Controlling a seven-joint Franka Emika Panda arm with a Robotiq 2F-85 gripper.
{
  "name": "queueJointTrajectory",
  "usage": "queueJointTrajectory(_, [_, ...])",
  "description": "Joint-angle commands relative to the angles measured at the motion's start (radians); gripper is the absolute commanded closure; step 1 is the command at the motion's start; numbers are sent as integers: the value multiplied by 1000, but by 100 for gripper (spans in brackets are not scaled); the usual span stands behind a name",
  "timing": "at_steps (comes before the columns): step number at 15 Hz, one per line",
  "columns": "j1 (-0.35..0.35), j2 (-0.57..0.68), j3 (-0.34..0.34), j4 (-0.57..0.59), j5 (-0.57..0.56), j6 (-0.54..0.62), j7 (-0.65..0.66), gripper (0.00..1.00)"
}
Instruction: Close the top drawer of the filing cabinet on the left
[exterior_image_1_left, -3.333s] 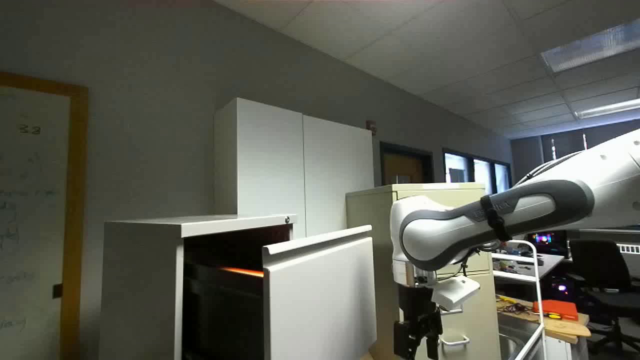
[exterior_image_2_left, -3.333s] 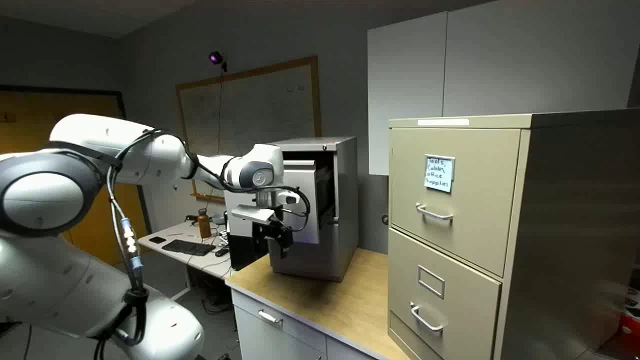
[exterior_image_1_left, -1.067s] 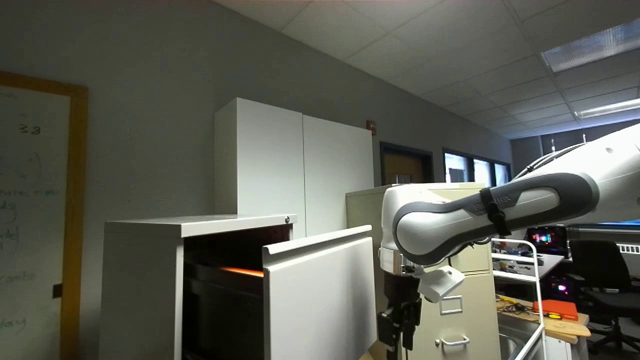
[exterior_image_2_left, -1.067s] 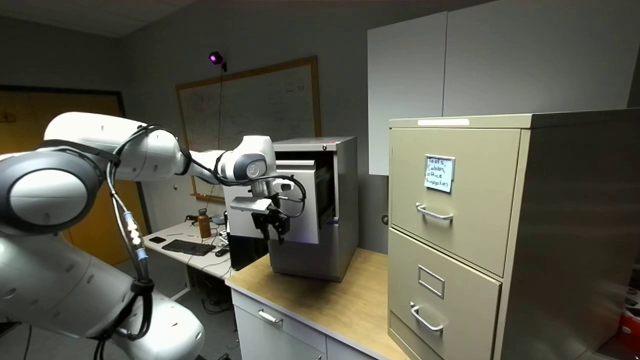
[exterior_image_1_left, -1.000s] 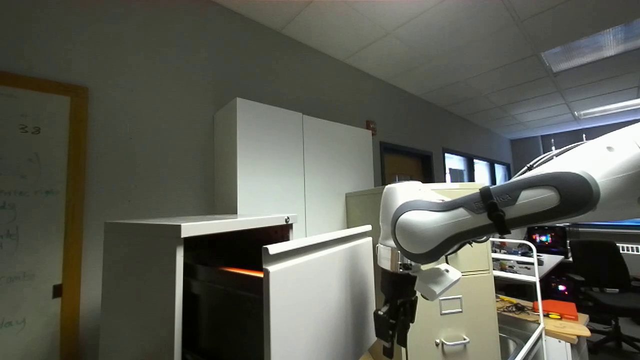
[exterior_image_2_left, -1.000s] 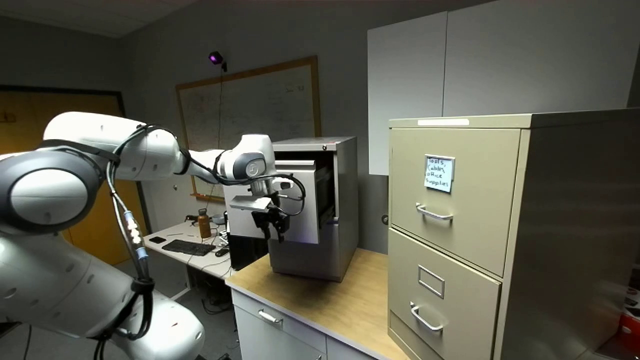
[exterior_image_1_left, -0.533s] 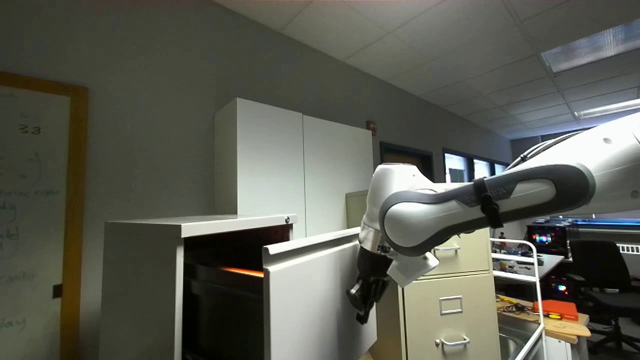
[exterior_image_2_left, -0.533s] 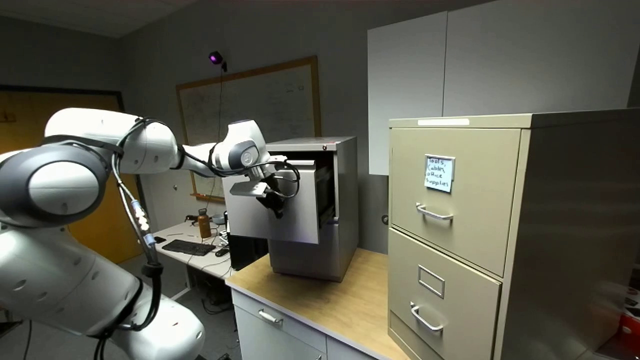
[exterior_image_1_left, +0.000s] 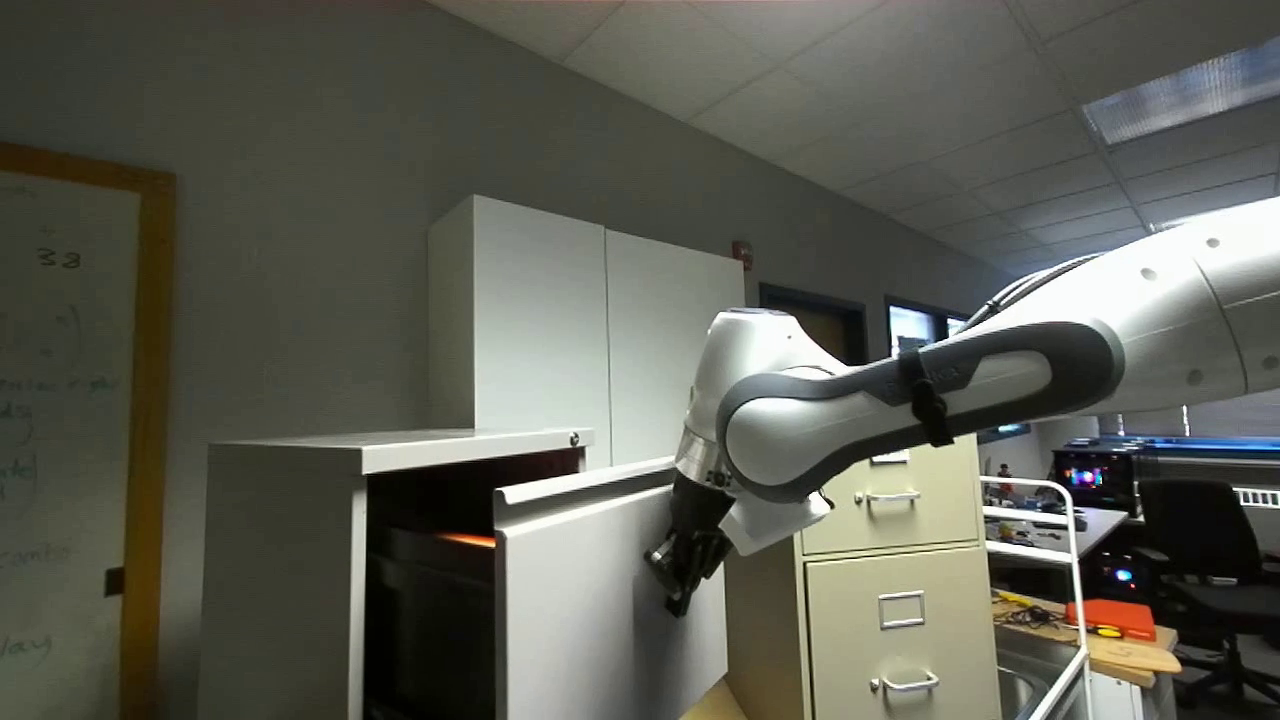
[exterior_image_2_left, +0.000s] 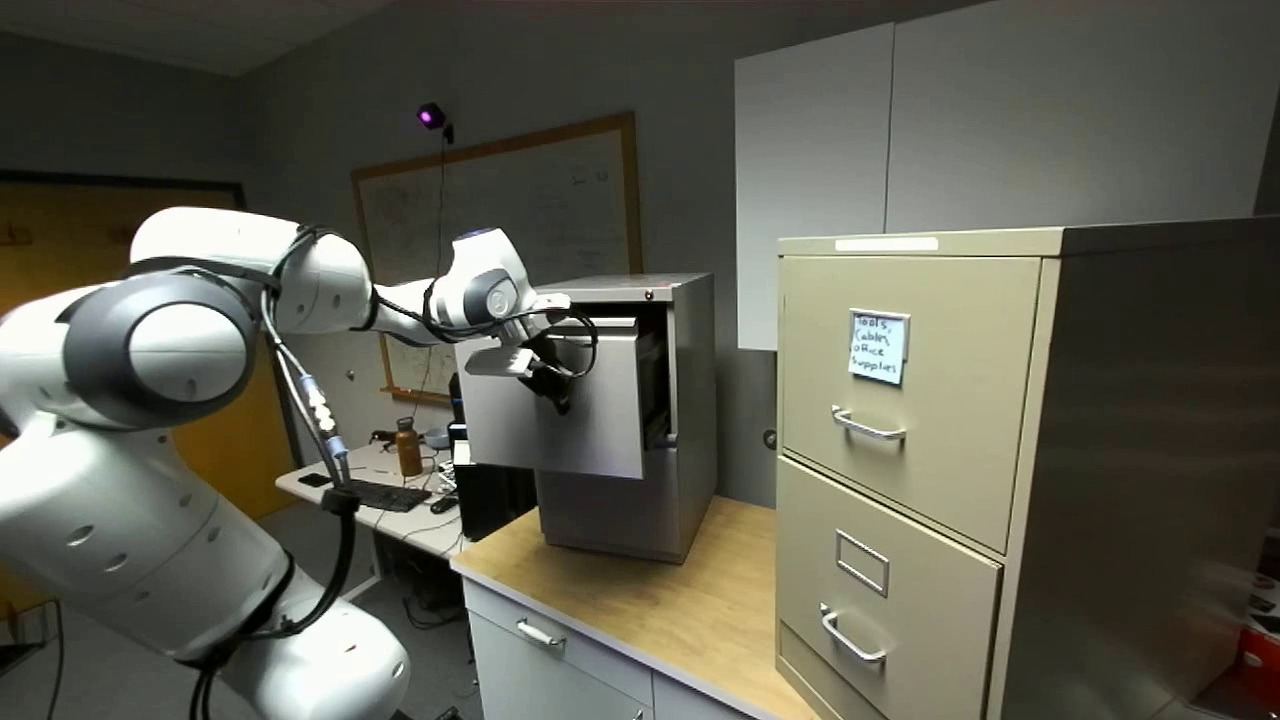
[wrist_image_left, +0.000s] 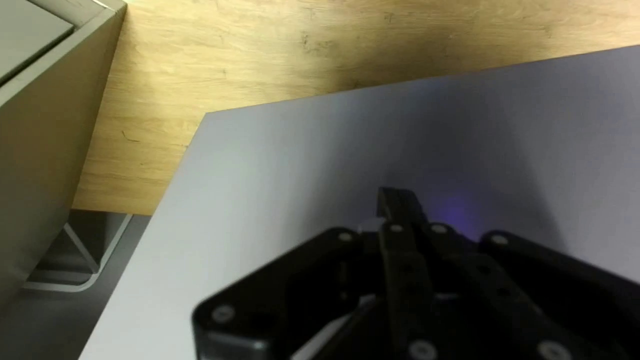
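The filing cabinet (exterior_image_1_left: 280, 560) (exterior_image_2_left: 697, 420) is a boxy light-coloured one. Its top drawer (exterior_image_1_left: 580, 600) (exterior_image_2_left: 605, 435) is pulled well out, and a dark interior with an orange strip shows behind the plain front panel. My gripper (exterior_image_1_left: 679, 608) (exterior_image_2_left: 561, 410) leans down against that panel, right of its middle in an exterior view. Black fingers (wrist_image_left: 397, 202) are together with nothing between them, and the tips appear to touch the panel. In the wrist view the drawer front fills most of the picture; the exact contact spot is hidden behind the fingers.
A beige cabinet (exterior_image_2_left: 900, 520) with handled drawers stands beside, its side wall (wrist_image_left: 55, 150) near the drawer front in the wrist view. Both stand by a wooden countertop (exterior_image_2_left: 720, 590). A white two-door cupboard (exterior_image_1_left: 540, 320) hangs behind. A desk (exterior_image_2_left: 360, 470) lies beyond the arm.
My gripper has shut, tilted, risen and moved onto the drawer front. Over the last half second the top drawer has slid a little way into the filing cabinet.
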Motion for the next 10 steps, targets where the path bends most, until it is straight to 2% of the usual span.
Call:
queueJointTrajectory(1, [9, 131, 32, 154, -27, 9, 51, 100])
queueJointTrajectory(5, [14, 267, 57, 289, -71, -1, 76, 100])
queueJointTrajectory(10, [36, 468, 45, 479, -127, -14, 114, 100])
